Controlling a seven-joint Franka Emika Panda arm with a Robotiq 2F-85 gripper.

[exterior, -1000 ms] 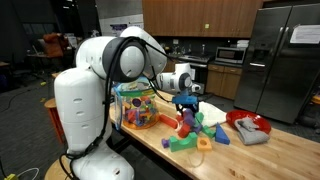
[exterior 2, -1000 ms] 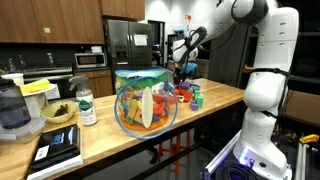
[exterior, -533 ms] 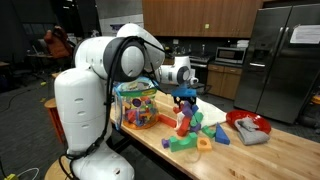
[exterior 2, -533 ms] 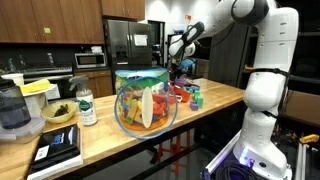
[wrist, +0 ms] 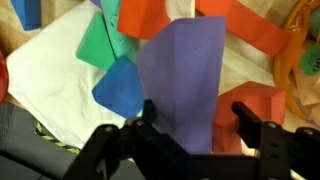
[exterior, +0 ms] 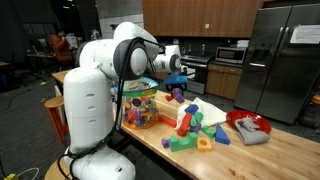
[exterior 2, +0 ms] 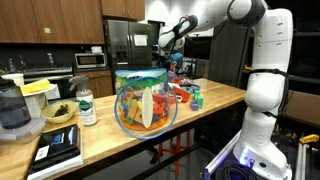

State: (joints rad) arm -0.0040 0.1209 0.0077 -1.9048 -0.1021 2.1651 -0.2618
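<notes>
My gripper (wrist: 196, 118) is shut on a tall purple block (wrist: 185, 75) that stands up between its two black fingers. In both exterior views the gripper (exterior: 177, 88) (exterior 2: 169, 60) hangs in the air above the wooden table (exterior: 270, 155), with the purple block (exterior: 177, 96) hanging under it. Below it in the wrist view lie a blue block (wrist: 120, 88), a green block (wrist: 98, 40) and red blocks (wrist: 258, 100). The pile of coloured toy blocks (exterior: 195, 125) lies on the table, lower than the gripper.
A clear bowl of toys (exterior: 138, 108) (exterior 2: 146, 100) stands close by the robot's white base (exterior: 95, 120). A red and white item (exterior: 250, 128) lies at the table's far end. A bottle (exterior 2: 86, 105), a blender (exterior 2: 12, 110) and a book (exterior 2: 55, 148) are on the counter.
The gripper has risen from the block pile and swung toward the bowl, carrying the purple block with it. Its jaws have not changed.
</notes>
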